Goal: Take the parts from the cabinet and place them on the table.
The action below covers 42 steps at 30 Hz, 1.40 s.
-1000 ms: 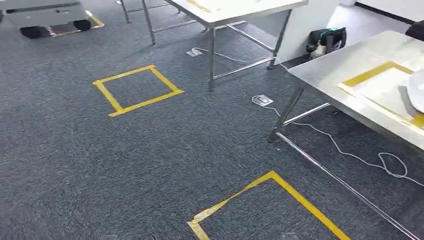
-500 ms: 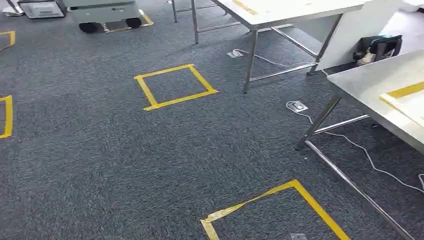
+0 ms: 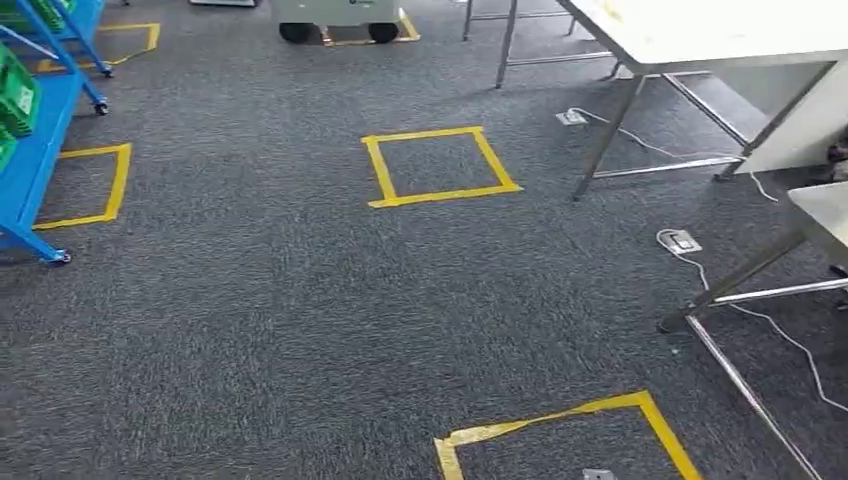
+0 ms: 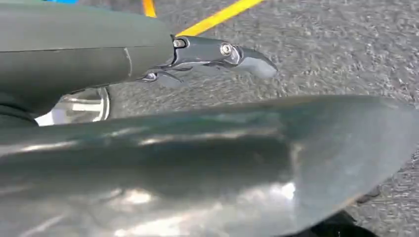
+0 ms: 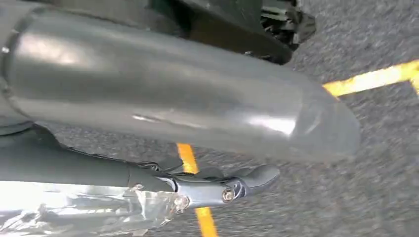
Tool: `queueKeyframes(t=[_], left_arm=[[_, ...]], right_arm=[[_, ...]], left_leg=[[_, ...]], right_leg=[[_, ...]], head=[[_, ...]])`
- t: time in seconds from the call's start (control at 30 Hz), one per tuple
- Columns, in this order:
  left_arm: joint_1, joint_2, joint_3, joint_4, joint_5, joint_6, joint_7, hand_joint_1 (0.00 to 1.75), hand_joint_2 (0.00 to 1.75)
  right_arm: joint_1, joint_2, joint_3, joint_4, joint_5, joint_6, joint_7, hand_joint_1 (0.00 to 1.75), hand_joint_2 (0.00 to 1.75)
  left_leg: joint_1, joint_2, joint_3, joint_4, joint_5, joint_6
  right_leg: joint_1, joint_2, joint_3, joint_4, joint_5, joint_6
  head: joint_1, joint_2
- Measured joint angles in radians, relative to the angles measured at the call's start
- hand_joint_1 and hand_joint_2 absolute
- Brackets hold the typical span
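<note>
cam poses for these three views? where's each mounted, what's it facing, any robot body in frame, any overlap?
Head: high on the body, looking forward and down at grey carpet, yellow tape squares, blue rack, table legs.
Left wrist: behind the left hand, facing carpet.
Right wrist: behind the right hand, facing carpet.
Shared: carpet and yellow tape.

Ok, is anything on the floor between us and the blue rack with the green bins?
Nothing visible. Only carpet and flat yellow tape squares lie toward the blue rack with green bins; cables and table legs sit off to the right.
</note>
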Motion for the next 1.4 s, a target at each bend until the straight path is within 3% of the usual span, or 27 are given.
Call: queueKeyframes(t=[0.07,0.1,0.13,0.2,0.23,0.27,0.4,0.43,0.47,0.5,0.57,0.6,0.63,0.7,0.73,0.77,0.9,0.93,1.0,1.03,1.1,1.13,1.2,1.23,1.27,1.3,1.4], left_arm=[[-0.001,-0.001,0.0,0.0,0.0,0.0,0.0,0.0,0.0],[0.0,-0.001,0.0,0.0,-0.001,-0.002,0.0,0.0,0.0],[0.001,-0.001,0.0,0.0,-0.005,-0.007,0.0,0.0,0.0],[0.0,-0.003,-0.002,0.0,-0.011,-0.012,0.001,0.0,0.0],[-0.001,-0.006,-0.002,0.0,-0.015,-0.014,0.001,0.0,0.0],[-0.003,-0.006,-0.003,0.0,-0.021,-0.015,0.001,0.0,0.0],[0.001,-0.007,-0.009,0.002,-0.021,-0.021,0.001,0.0,0.0],[0.001,-0.006,-0.009,0.002,-0.019,-0.023,0.001,0.0,0.0],[0.001,-0.006,-0.009,0.002,-0.016,-0.026,0.001,0.0,0.0],[-0.002,-0.006,-0.009,0.002,-0.013,-0.027,0.001,0.0,0.0],[-0.004,-0.006,-0.009,0.002,-0.01,-0.031,0.002,0.0,0.0],[-0.003,-0.006,-0.009,0.002,-0.01,-0.033,0.005,0.0,0.0],[-0.001,-0.006,-0.009,0.002,-0.01,-0.035,0.008,0.0,0.0],[0.001,-0.005,-0.009,0.002,-0.007,-0.035,0.01,0.0,0.0],[0.0,-0.003,-0.009,0.002,-0.006,-0.034,0.01,0.0,0.0],[-0.002,-0.002,-0.009,0.002,-0.005,-0.032,0.01,0.0,0.0],[0.0,0.004,-0.008,0.002,-0.002,-0.027,0.011,0.0,0.0],[0.001,0.006,-0.008,0.002,-0.002,-0.028,0.012,0.0,0.0],[0.0,0.011,-0.007,0.002,-0.001,-0.035,0.018,0.0,0.0],[-0.002,0.012,-0.007,0.002,-0.001,-0.038,0.019,0.0,0.0],[-0.001,0.015,-0.007,0.002,-0.001,-0.043,0.023,0.0,0.0],[0.001,0.017,-0.007,0.002,-0.001,-0.043,0.024,0.0,0.0],[0.003,0.019,-0.007,0.002,-0.003,-0.045,0.026,0.0,0.0],[0.003,0.019,-0.007,0.002,-0.004,-0.045,0.026,0.0,0.0],[0.001,0.019,-0.007,0.002,-0.004,-0.045,0.026,0.0,0.0],[-0.001,0.022,-0.007,0.002,-0.004,-0.045,0.026,0.0,0.0],[0.007,0.025,-0.007,0.002,-0.004,-0.045,0.026,0.0,0.0]], right_arm=[[0.004,0.0,0.0,0.002,0.0,0.0,0.001,0.0,0.0],[0.007,0.0,0.0,0.002,0.0,0.0,0.001,0.0,0.0],[0.008,0.0,-0.001,0.002,0.0,0.0,0.002,0.0,0.0],[0.008,0.0,-0.001,0.002,0.002,0.0,0.002,0.0,0.0],[0.007,0.0,-0.001,0.002,0.005,0.0,0.003,0.0,0.0],[0.008,0.0,-0.001,0.003,0.006,0.001,0.004,0.0,0.0],[0.002,0.0,-0.001,0.003,0.017,0.002,0.004,0.0,0.0],[0.0,0.0,-0.001,0.003,0.021,-0.001,0.003,0.0,0.0],[-0.001,0.0,-0.001,0.003,0.025,-0.003,0.002,0.0,0.0],[0.0,0.0,-0.001,0.003,0.027,-0.005,0.002,0.0,0.0],[0.004,0.0,-0.001,0.003,0.032,-0.008,0.002,0.0,0.0],[0.004,0.0,-0.001,0.003,0.034,-0.009,0.002,0.0,0.0],[0.002,0.0,-0.001,0.003,0.035,-0.01,0.002,0.0,0.0],[-0.004,0.002,-0.001,0.003,0.04,-0.011,0.002,0.0,0.0],[-0.007,0.003,0.0,0.003,0.044,-0.012,0.004,0.0,0.0],[-0.008,0.004,0.0,0.003,0.045,-0.013,0.005,0.0,0.0],[-0.013,0.007,0.001,0.004,0.051,-0.015,0.016,0.0,0.0],[-0.015,0.008,0.002,0.004,0.053,-0.015,0.017,0.0,0.0],[-0.016,0.01,0.002,0.004,0.053,-0.014,0.018,0.0,0.0],[-0.015,0.011,0.002,0.004,0.053,-0.013,0.018,0.0,0.0],[-0.013,0.012,0.003,0.005,0.053,-0.013,0.02,0.0,0.0],[-0.01,0.012,0.003,0.005,0.053,-0.011,0.02,0.0,0.0],[-0.011,0.012,0.003,0.005,0.053,-0.011,0.02,0.0,0.0],[-0.012,0.012,0.003,0.005,0.053,-0.011,0.02,0.0,0.0],[-0.012,0.012,0.003,0.005,0.053,-0.011,0.019,0.0,0.0],[-0.011,0.015,0.003,0.006,0.053,-0.01,0.02,0.0,0.0],[-0.017,0.016,0.003,0.006,0.056,-0.01,0.022,0.0,0.0]], left_leg=[[-0.005,-0.032,-0.004,0.0,0.001,0.004],[-0.006,-0.049,-0.003,0.0,0.001,0.004],[-0.007,-0.067,-0.002,0.001,0.002,0.003],[-0.006,-0.098,-0.001,0.001,0.003,0.001],[-0.004,-0.112,-0.001,0.001,0.004,-0.003],[-0.01,-0.124,-0.006,0.005,0.005,-0.011],[0.001,-0.167,-0.018,-0.009,0.024,-0.043],[0.0,-0.131,-0.021,0.001,0.014,-0.042],[-0.007,-0.068,-0.041,0.038,-0.02,-0.042],[-0.009,-0.038,-0.074,0.111,-0.065,-0.045],[-0.008,-0.021,-0.145,0.268,-0.134,-0.047],[-0.008,-0.02,-0.162,0.311,-0.143,-0.047],[-0.009,-0.019,-0.152,0.301,-0.125,-0.046],[-0.009,-0.006,-0.073,0.159,-0.046,-0.043],[-0.011,0.026,-0.021,0.069,-0.013,-0.04],[-0.018,0.087,0.017,0.008,-0.008,-0.037],[-0.025,0.041,0.01,-0.009,-0.01,-0.013],[-0.016,0.026,0.015,-0.015,-0.003,-0.004],[-0.012,0.008,0.012,-0.015,0.0,0.005],[-0.012,-0.007,0.009,-0.015,0.003,0.008],[-0.012,-0.035,0.006,-0.015,0.004,0.01],[-0.012,-0.051,0.007,-0.014,0.005,0.008],[-0.01,-0.083,0.007,-0.013,0.008,0.003],[-0.007,-0.097,0.008,-0.012,0.008,-0.001],[-0.006,-0.11,0.006,-0.011,0.009,-0.008],[-0.01,-0.124,-0.002,-0.003,0.008,-0.017],[0.001,-0.153,-0.013,-0.016,0.026,-0.041]], right_leg=[[0.0,0.015,-0.086,0.169,-0.065,-0.002],[0.0,0.015,-0.104,0.194,-0.059,-0.005],[0.0,0.016,-0.097,0.166,-0.027,-0.008],[-0.002,0.033,-0.031,0.006,0.068,-0.011],[-0.006,0.069,0.011,-0.085,0.109,-0.011],[-0.012,0.132,0.022,-0.125,0.102,-0.006],[-0.002,0.082,0.028,-0.127,0.118,-0.032],[-0.005,0.063,0.029,-0.134,0.124,-0.041],[-0.002,0.053,0.029,-0.138,0.127,-0.047],[0.001,0.037,0.028,-0.138,0.127,-0.051],[0.007,0.001,0.026,-0.138,0.125,-0.055],[0.009,-0.016,0.026,-0.138,0.124,-0.055],[0.009,-0.031,0.026,-0.138,0.124,-0.056],[0.009,-0.057,0.028,-0.138,0.123,-0.054],[0.009,-0.068,0.031,-0.138,0.121,-0.052],[0.016,-0.076,0.034,-0.137,0.118,-0.046],[0.018,-0.124,0.044,-0.137,0.11,-0.027],[0.015,-0.117,0.037,-0.133,0.102,-0.019],[0.01,-0.019,0.005,-0.043,0.041,-0.009],[0.008,0.003,-0.037,0.049,-0.002,-0.006],[0.007,0.014,-0.11,0.192,-0.049,-0.003],[0.006,0.014,-0.119,0.201,-0.036,-0.003],[0.001,0.02,-0.071,0.081,0.048,-0.002],[-0.003,0.037,-0.028,-0.013,0.096,-0.001],[-0.011,0.079,0.011,-0.092,0.125,0.003],[-0.016,0.12,0.02,-0.127,0.109,0.003],[-0.004,0.091,0.022,-0.117,0.117,-0.022]], head=[[0.0,0.0],[0.0,0.0],[0.0,0.0],[0.0,0.0],[0.0,0.0],[0.002,0.0],[0.0,0.0],[0.0,0.0],[-0.007,0.0],[-0.01,0.0],[-0.009,0.0],[-0.009,0.0],[-0.01,0.0],[-0.01,0.0],[-0.01,0.0],[-0.01,0.0],[-0.008,0.0],[-0.009,0.0],[0.005,0.0],[0.006,0.0],[0.008,0.0],[0.008,0.0],[0.008,0.0],[0.008,0.0],[0.008,0.0],[0.012,0.0],[0.01,0.0]])
